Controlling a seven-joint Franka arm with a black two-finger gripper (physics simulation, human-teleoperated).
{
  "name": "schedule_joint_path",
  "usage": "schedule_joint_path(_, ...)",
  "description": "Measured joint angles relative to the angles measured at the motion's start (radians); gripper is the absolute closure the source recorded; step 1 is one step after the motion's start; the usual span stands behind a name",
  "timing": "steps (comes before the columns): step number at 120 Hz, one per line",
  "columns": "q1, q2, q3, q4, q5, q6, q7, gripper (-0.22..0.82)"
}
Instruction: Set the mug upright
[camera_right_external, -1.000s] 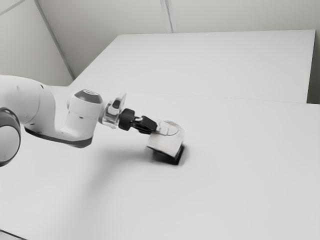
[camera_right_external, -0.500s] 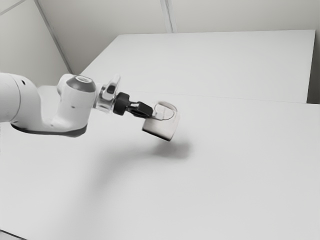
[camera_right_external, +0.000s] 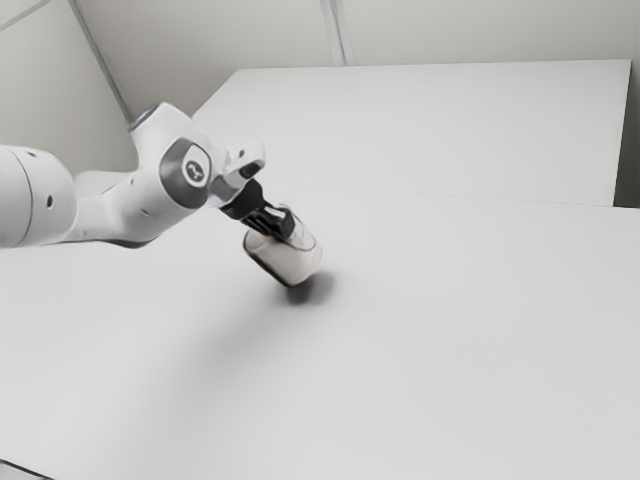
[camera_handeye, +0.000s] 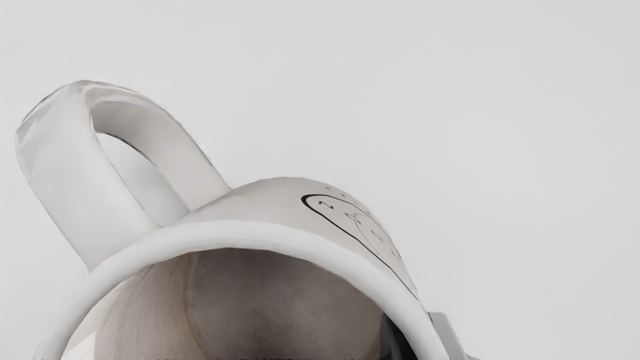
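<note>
White mug (camera_right_external: 288, 262) tilts over bench (camera_right_external: 430, 350), gripper (camera_right_external: 285, 227) closed to its wall's thickness; off-centre weight may pivot it in the grip, toppling it on release.

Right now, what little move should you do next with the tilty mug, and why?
I'd probably turn the end effector a little to level the mug. It grips the mug, which leans, its low edge close to its shadow on the table. Let go like that, it might tip over.
</note>
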Motion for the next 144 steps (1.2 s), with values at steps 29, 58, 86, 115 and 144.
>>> schedule_joint_path(29,-0.046,-0.065,0.008,-0.022,0.27,-0.07,-0.372,0.78)
schedule_joint_path(58,-0.059,-0.077,-0.002,-0.072,0.382,-0.151,-0.674,0.78)
schedule_joint_path(86,-0.078,-0.082,0.005,-0.119,0.481,-0.087,-0.87,0.78)
schedule_joint_path(115,-0.079,-0.071,0.011,-0.123,0.526,-0.063,-1.015,0.78)
schedule_joint_path(144,-0.095,-0.033,0.037,-0.113,0.606,-0.051,-1.109,0.78)
